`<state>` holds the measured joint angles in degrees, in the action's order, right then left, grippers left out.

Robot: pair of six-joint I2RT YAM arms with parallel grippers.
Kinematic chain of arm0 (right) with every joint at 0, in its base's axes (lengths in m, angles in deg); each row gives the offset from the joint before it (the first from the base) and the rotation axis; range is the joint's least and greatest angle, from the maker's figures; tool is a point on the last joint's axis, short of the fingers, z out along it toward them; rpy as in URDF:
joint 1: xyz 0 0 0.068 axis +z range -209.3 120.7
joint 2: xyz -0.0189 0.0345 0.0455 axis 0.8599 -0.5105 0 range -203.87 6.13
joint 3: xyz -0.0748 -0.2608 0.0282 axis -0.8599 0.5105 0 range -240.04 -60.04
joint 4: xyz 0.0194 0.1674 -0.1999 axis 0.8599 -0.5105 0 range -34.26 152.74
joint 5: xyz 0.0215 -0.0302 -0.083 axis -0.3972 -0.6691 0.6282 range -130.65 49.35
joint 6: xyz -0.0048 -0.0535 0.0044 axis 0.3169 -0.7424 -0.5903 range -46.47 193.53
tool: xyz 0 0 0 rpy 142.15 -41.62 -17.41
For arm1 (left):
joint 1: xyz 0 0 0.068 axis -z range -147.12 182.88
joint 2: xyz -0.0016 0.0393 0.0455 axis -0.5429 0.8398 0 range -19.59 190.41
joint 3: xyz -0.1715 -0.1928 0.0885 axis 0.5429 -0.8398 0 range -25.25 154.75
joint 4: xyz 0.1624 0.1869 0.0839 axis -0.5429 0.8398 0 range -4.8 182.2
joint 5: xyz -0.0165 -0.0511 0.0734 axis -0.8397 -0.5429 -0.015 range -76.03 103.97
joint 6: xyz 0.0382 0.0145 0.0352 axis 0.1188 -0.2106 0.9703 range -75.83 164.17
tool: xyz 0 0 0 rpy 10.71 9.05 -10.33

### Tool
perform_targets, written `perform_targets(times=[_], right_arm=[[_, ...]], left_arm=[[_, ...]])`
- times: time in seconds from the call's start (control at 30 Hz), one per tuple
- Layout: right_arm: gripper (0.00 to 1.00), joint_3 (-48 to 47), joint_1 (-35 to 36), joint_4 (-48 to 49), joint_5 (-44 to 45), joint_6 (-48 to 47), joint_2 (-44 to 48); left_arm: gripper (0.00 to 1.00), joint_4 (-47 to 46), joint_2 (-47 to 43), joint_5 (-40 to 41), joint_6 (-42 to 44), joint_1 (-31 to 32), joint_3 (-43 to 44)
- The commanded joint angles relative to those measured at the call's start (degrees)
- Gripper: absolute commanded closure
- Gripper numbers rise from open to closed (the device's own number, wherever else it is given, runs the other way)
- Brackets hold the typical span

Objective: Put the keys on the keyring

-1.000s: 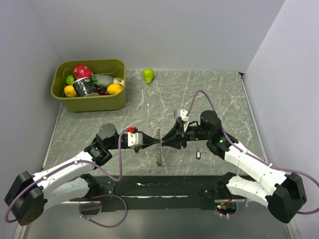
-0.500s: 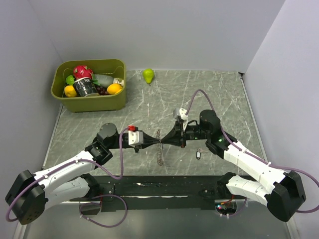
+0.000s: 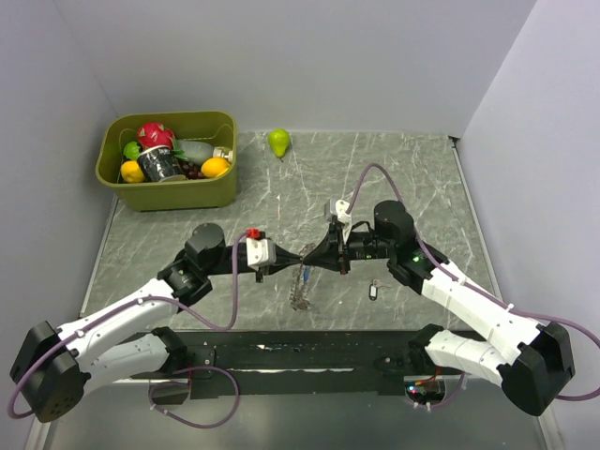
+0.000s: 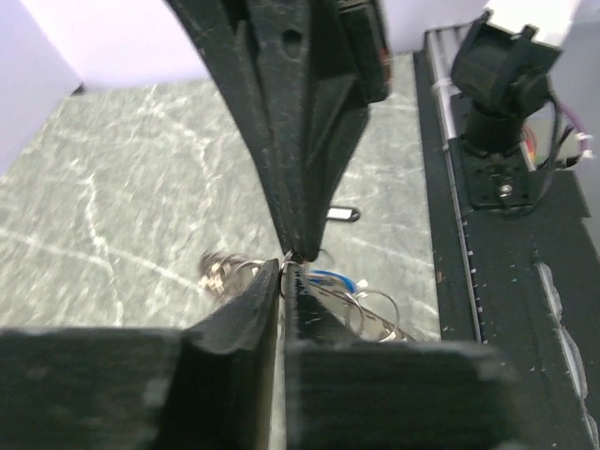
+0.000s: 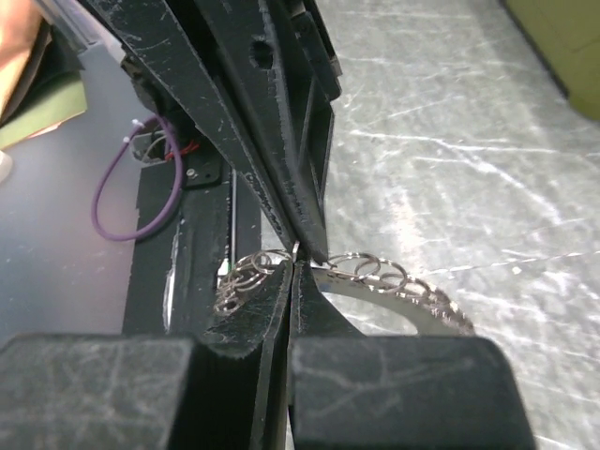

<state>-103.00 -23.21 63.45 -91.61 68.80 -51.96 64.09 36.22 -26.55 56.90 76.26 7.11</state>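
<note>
Nearest the arm bases, one of the keys (image 3: 373, 292), with a dark tag, lies alone on the bench (image 3: 422, 178), to the right of the rest and apart from it. Just left of it the keyring (image 3: 301, 289) stretches away from the bases; its far end rises to where the two arms meet nose to nose. In the right wrist view its toothed rim curves in from the right and ends under the tips of the right gripper (image 3: 312, 258), whose jaws are pressed together on it. Small wire rings (image 5: 246, 274) cluster on both sides of that pinch.

The left gripper (image 3: 298, 259) comes in from the opposite side, its jaws also pressed together, with a thin glint of metal at their tips. Which piece of the bunch that is, I cannot tell. A blue tag (image 4: 330, 277) shows just beyond them, among more rings.

Farther back on the left stands a green bin (image 3: 171, 195) of fruit, and a pear (image 3: 278, 141) sits near the back wall.
</note>
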Motion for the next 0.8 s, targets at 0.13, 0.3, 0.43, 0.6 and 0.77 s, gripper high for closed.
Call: perform_targets(times=[0.13,0.3,0.43,0.6,0.77], right_arm=[[1.00,-5.6,-0.3,-6.7,3.6,-5.5,0.0],[1.00,-5.9,-0.3,-8.1,4.1,-6.4,-0.2],[1.00,-5.9,-0.4,-9.0,4.3,-7.0,-0.5],[1.00,-6.6,-0.4,-11.1,4.3,-8.7,-0.9],[1.00,-6.3,-0.3,-11.8,3.9,-9.7,-0.7]], left_arm=[[0.68,16.5,3.4,5.3,5.3,1.1,11.7],[0.60,20.9,3.0,7.8,6.7,1.7,14.6],[0.59,27.8,3.5,7.6,8.7,2.2,18.8],[0.59,37.2,7.1,5.8,11.9,2.6,23.3],[0.60,45.7,11.2,3.2,16.5,2.7,29.4]])
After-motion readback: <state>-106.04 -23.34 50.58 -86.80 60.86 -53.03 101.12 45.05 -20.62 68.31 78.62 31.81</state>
